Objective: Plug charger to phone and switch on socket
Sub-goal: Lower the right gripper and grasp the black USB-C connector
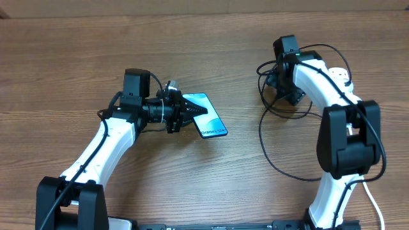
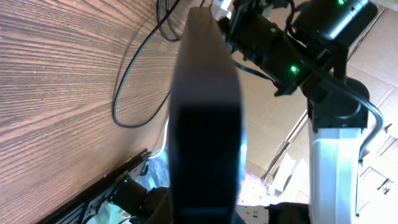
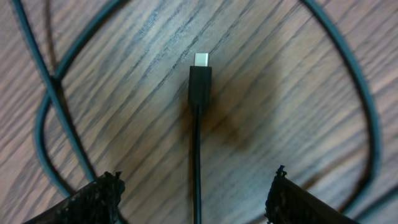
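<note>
Charger (image 1: pixel 261 139) cable lies nearest the robot's side of the table (image 1: pixel 64 64), a thin black loop sweeping out in front of the right arm's base and curling back toward the far edge. Further out and well to the left of that loop, the left arm (image 1: pixel 105 144) stretches diagonally from its base, forearm low and wrist rolled, so that the left gripper (image 1: pixel 195 110) points sideways to the right. Its fingers are clamped on the left end of the phone (image 1: pixel 209 118), whose light blue screen faces up at a slant across the wood grain. From the left wrist camera the phone shows only as a dark, blurred slab seen edge-on, filling the middle of the view. Further back, the right arm (image 1: pixel 332 89) rises from its base, bends at the elbow and reaches left and down, holding the right gripper (image 3: pixel 196 200) above the tangled part of the cable. Its fingertips (image 3: pixel 93 200) stand wide apart, touching nothing. The connector tip (image 3: pixel 200 60) lies flat on the wood just ahead of them, centred in the gap, metal end pointing away. Farthest off, the white socket (image 1: pixel 343 74) peeks out beside the right arm, mostly hidden.
</note>
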